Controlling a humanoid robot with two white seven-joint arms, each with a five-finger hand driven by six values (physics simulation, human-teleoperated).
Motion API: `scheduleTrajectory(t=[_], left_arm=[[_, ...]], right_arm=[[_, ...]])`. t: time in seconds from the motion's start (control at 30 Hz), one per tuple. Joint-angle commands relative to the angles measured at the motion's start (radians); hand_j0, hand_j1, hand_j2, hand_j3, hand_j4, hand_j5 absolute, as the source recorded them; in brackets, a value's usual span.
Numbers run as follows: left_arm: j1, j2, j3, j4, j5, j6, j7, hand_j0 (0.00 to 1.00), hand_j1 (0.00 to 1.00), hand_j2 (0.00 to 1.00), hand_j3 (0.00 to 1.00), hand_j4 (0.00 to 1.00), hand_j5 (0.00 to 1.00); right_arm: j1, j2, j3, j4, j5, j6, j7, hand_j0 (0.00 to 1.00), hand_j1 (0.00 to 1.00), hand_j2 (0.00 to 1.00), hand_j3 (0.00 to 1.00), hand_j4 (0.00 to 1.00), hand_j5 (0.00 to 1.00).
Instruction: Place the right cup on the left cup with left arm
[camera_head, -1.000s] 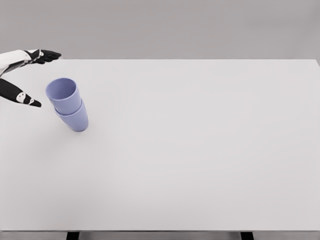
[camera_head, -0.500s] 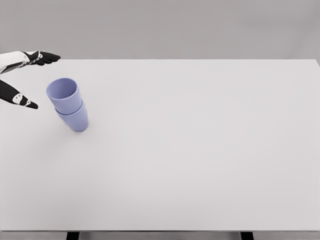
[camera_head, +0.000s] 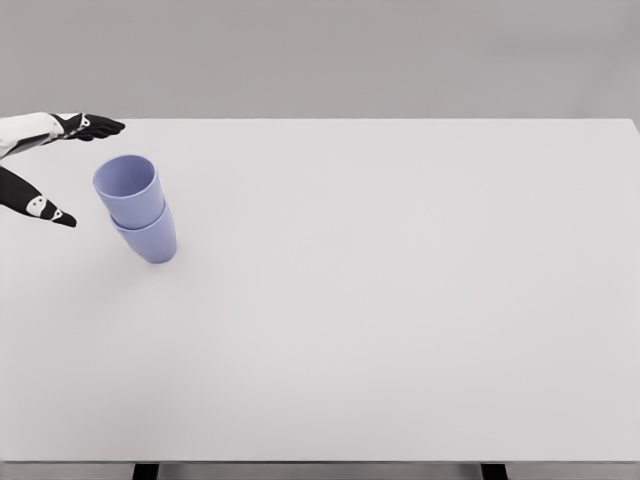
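Your two lavender cups sit nested near the left end of the white surface (camera_head: 400, 300). The upper cup (camera_head: 128, 186) is seated inside the lower cup (camera_head: 148, 238), and the stack leans a little, its open mouth tipped up and toward the left. Only the lower cup touches the surface.

Your left hand (camera_head: 45, 165) comes in from the left edge, just beside the stack but clear of it. Its fingers are spread wide and hold nothing: the upper fingers (camera_head: 98, 126) reach out above and behind the upper cup's rim, close to the far edge of the surface, while the thumb (camera_head: 45, 208) points toward the cups from lower down, level with the seam where one cup enters the other. You can see a gap of bare surface between the thumb tip and the cup wall, so no part of the hand touches either cup.

The cup stack lies between those fingers and the thumb, slightly to the right of the hand's opening.
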Motion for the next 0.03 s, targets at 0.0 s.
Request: scheduleTrajectory(t=[0.0], left_arm=[[0.005,-0.007,0.002,0.000,0.003,-0.011,0.000,1.00,1.00,1.00,1.00,1.00,1.00]], right_arm=[[0.000,0.000,0.000,0.000,-0.001,0.000,0.000,1.00,1.00,1.00,1.00,1.00,1.00]])
